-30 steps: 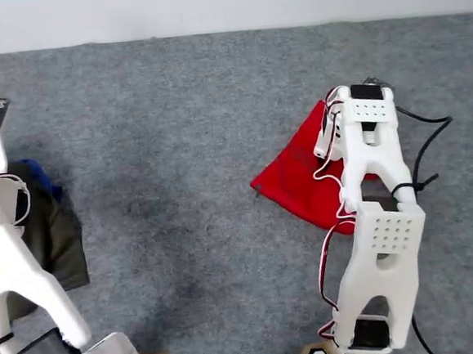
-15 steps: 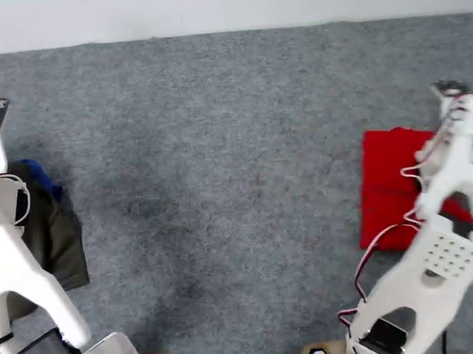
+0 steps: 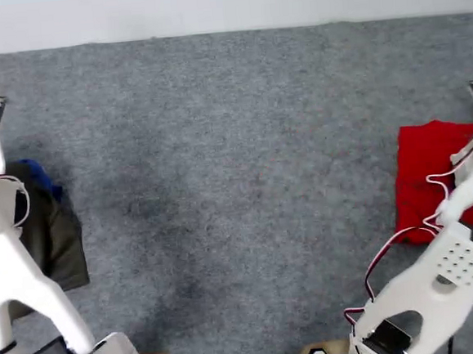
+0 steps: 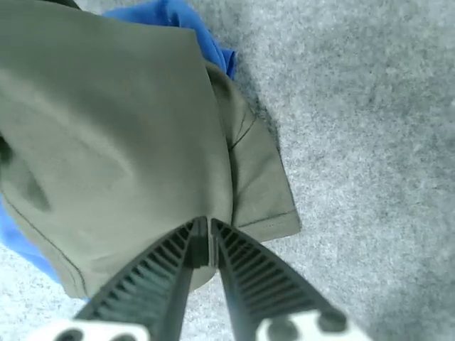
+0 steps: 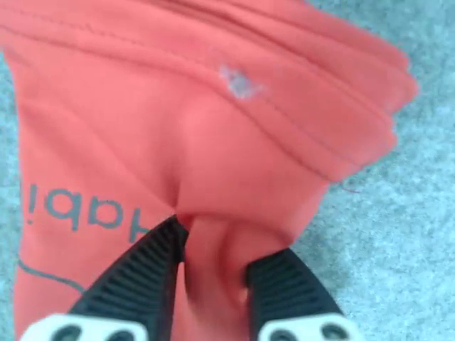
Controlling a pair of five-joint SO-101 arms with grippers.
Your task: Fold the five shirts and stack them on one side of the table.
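- Right now, the right arm's black ribbed gripper (image 5: 213, 273) is clamped on a pinch of the folded red fabric shirt (image 3: 429, 174), with a ridge of cloth bunched between its jaws.
- The red shirt lies as a flat rectangle at the right edge of the grey felt-covered table (image 3: 218, 146). It is well apart from the pile at the left edge, where a folded olive-green cloth shirt (image 4: 121, 142) sits on a bright blue shirt (image 4: 178, 18).
- The left arm's black ribbed gripper (image 4: 207, 245) hovers well above the olive shirt with its jaws drawn together. No cloth is caught between them.
- The step in hand, as I read it, is handling the folded red shirt as one piece so that it can join a single stack.
- The pinch seems to take only the upper layers, so a high lift would likely let the lower ones sag open. A low carry or a deeper bite through all the layers looks safer.
- The felt looks grippy, and a flat drag could roll the leading edge under. Raising that edge slightly should prevent it.
- The jaws should part only once the shirt lies flat and square, then rise straight up so no peak is pulled into the cloth.
- If the red shirt goes to the left pile, the left gripper should be clear of it first.
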